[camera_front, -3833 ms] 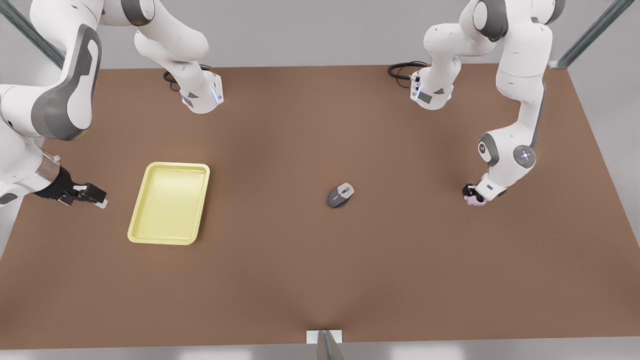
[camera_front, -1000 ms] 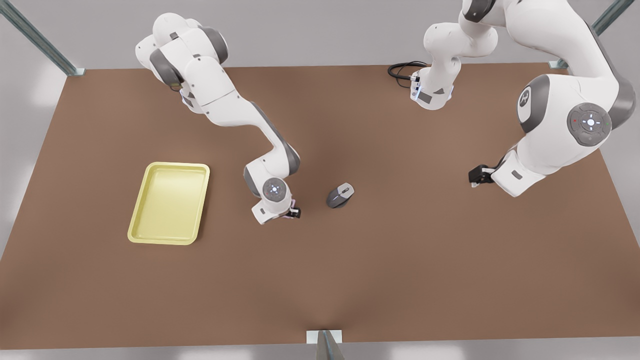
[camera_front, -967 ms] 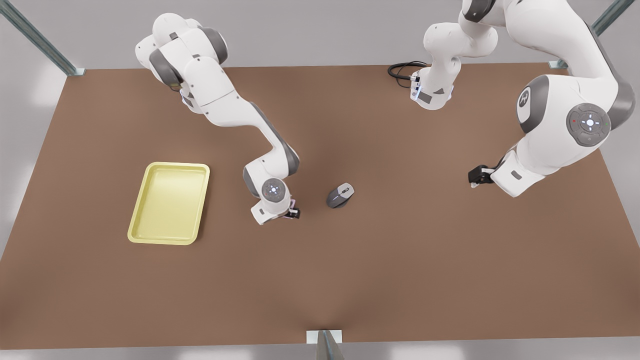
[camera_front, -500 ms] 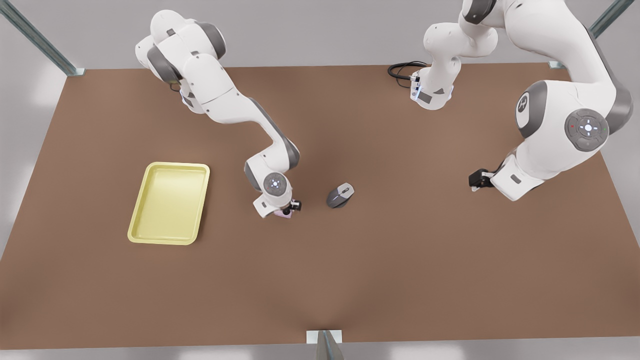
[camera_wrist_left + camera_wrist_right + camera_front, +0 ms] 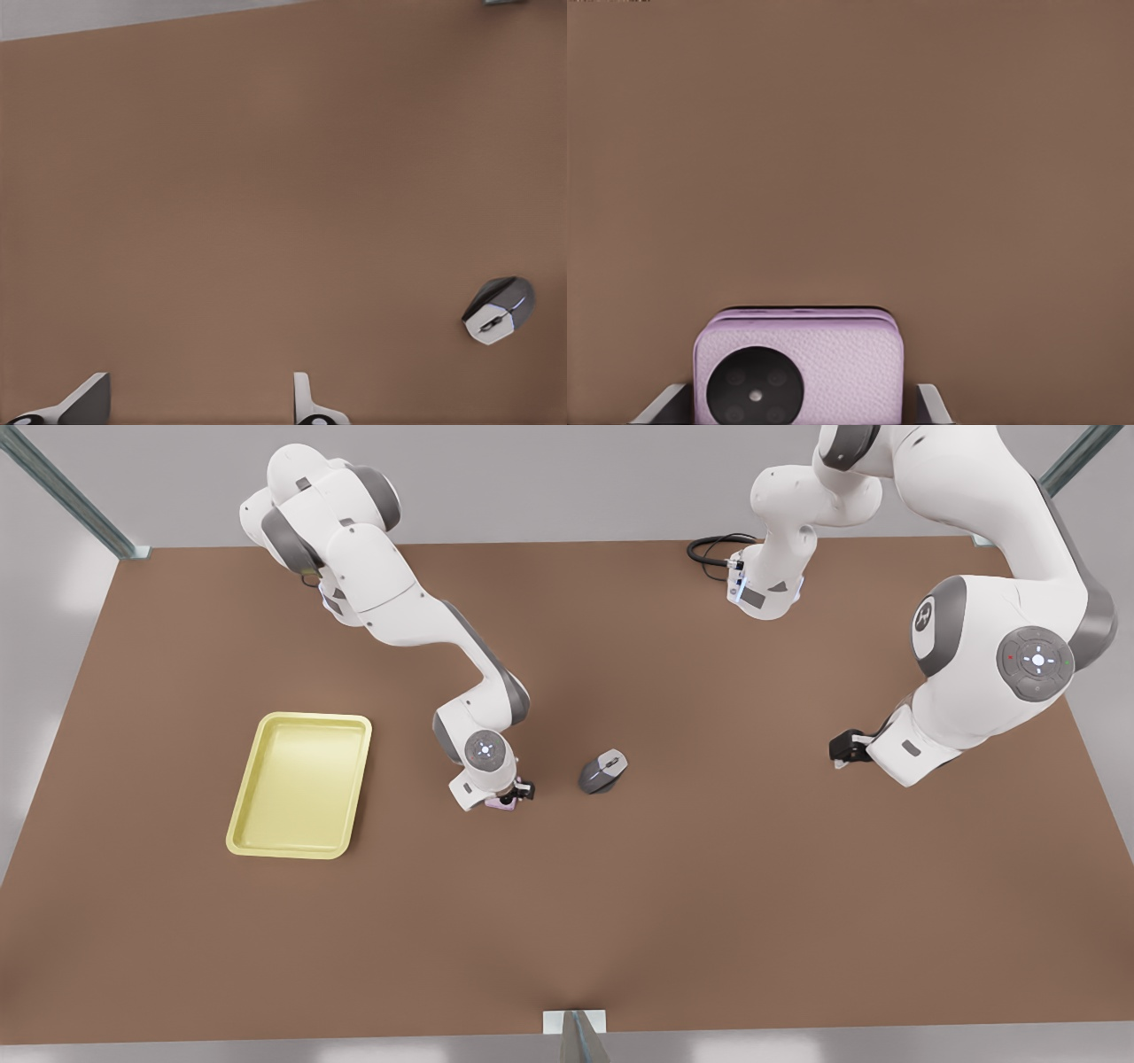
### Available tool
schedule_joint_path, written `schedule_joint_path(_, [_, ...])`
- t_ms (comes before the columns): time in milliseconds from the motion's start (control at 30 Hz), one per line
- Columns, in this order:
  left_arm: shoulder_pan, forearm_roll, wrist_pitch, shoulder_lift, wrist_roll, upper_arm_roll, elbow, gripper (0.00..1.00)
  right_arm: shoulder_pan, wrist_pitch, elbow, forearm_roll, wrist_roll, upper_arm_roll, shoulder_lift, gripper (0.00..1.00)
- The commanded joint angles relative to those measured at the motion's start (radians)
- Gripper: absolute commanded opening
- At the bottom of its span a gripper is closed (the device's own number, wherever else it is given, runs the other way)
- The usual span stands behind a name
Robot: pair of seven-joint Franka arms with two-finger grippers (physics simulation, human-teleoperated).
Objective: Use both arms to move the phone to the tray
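The right pincer (image 5: pixel 512 795) is sitting low over the brown table (image 5: pixel 567 921), between the tray (image 5: pixel 299 785) and the grey computer mouse (image 5: pixel 603 771), and it is open around the phone (image 5: pixel 501 802), not yet gripping it. In the front view only a sliver of pale lilac is peeking out beneath the white wrist. In the right wrist view the phone (image 5: pixel 799 367) is standing between the two grey fingertips (image 5: pixel 664 405), one at each of its side edges, with its round black lens cluster facing the camera and bare table stretching beyond it.

The pale yellow tray is lying on the front view's left, well apart from the phone, with its long sides running away from the camera. The mouse is resting just beside the right pincer, on the side away from the tray.

The left pincer (image 5: pixel 842 749) is hanging over the table at the front view's right, well apart from the mouse and the phone, and this arm is waiting. In the left wrist view its two pale fingertips (image 5: pixel 84 403) are standing spread with bare table between them, clasping nothing, and the mouse (image 5: pixel 498 309) is showing farther off.
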Motion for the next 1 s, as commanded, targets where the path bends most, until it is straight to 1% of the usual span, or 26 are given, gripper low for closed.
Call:
schedule_joint_path(0, [0.001, 0.001, 0.002, -0.001, 0.007, 0.0, 0.0, 1.0, 0.0, 0.008, 0.002, 0.001, -0.008, 0.0, -0.002, 0.9])
schedule_joint_path(33, [0.001, 0.001, 0.002, -0.001, 0.007, 0.0, 0.0, 1.0, 0.0, 0.008, 0.002, 0.002, -0.008, 0.0, -0.002, 0.85])
schedule_joint_path(67, [0.001, 0.001, 0.002, -0.001, 0.007, 0.0, 0.0, 1.0, 0.0, 0.006, 0.002, 0.001, -0.008, -0.001, -0.002, 0.84])
schedule_joint_path(167, [0.001, 0.001, 0.002, -0.001, 0.007, 0.001, 0.0, 1.0, 0.0, 0.008, 0.0, 0.001, -0.01, 0.0, 0.0, 0.84])
schedule_joint_path(200, [0.001, 0.001, 0.005, -0.001, 0.007, 0.0, 0.0, 1.0, 0.0, 0.008, 0.002, 0.0, -0.01, 0.0, 0.0, 0.8])
schedule_joint_path(300, [0.001, 0.001, 0.006, 0.006, 0.007, 0.0, 0.002, 1.0, -0.001, 0.006, 0.003, 0.0, -0.016, 0.0, 0.0, 0.75])
schedule_joint_path(467, [0.001, 0.001, 0.008, 0.006, 0.007, 0.0, 0.002, 1.0, -0.011, -0.026, 0.007, 0.001, -0.048, 0.0, -0.031, 0.74])
schedule_joint_path(533, [-0.001, 0.001, 0.008, 0.006, 0.007, 0.0, 0.002, 1.0, -0.06, -0.113, 0.0, 0.002, -0.125, 0.0, -0.104, 0.74])
schedule_joint_path(600, [-0.001, 0.001, 0.008, 0.006, 0.007, 0.0, 0.002, 1.0, -0.135, -0.133, -0.067, 0.002, -0.241, -0.003, -0.183, 0.74])
schedule_joint_path(667, [-0.001, 0.001, 0.008, 0.006, 0.007, 0.0, 0.002, 1.0, -0.227, -0.146, -0.111, 0.003, -0.395, -0.007, -0.218, 0.74])
schedule_joint_path(767, [-0.001, 0.001, 0.008, 0.006, 0.007, 0.001, 0.004, 1.0, -0.371, -0.135, -0.266, 0.002, -0.625, -0.024, -0.327, 0.74])
schedule_joint_path(800, [-0.001, 0.001, 0.008, 0.008, 0.007, 0.0, 0.002, 1.0, -0.408, -0.135, -0.329, -0.006, -0.727, -0.058, -0.374, 0.74])
schedule_joint_path(833, [-0.001, 0.001, 0.008, 0.008, 0.007, 0.0, 0.004, 1.0, -0.409, -0.132, -0.363, -0.008, -0.823, -0.128, -0.387, 0.74])
schedule_joint_path(867, [-0.001, 0.001, 0.008, 0.008, 0.007, 0.0, 0.004, 1.0, -0.414, -0.129, -0.391, -0.008, -0.89, -0.175, -0.394, 0.74])
schedule_joint_path(967, [-0.001, 0.001, 0.008, 0.008, 0.007, 0.0, 0.002, 1.0, -0.432, -0.126, -0.457, -0.008, -1.059, -0.282, -0.398, 0.74])
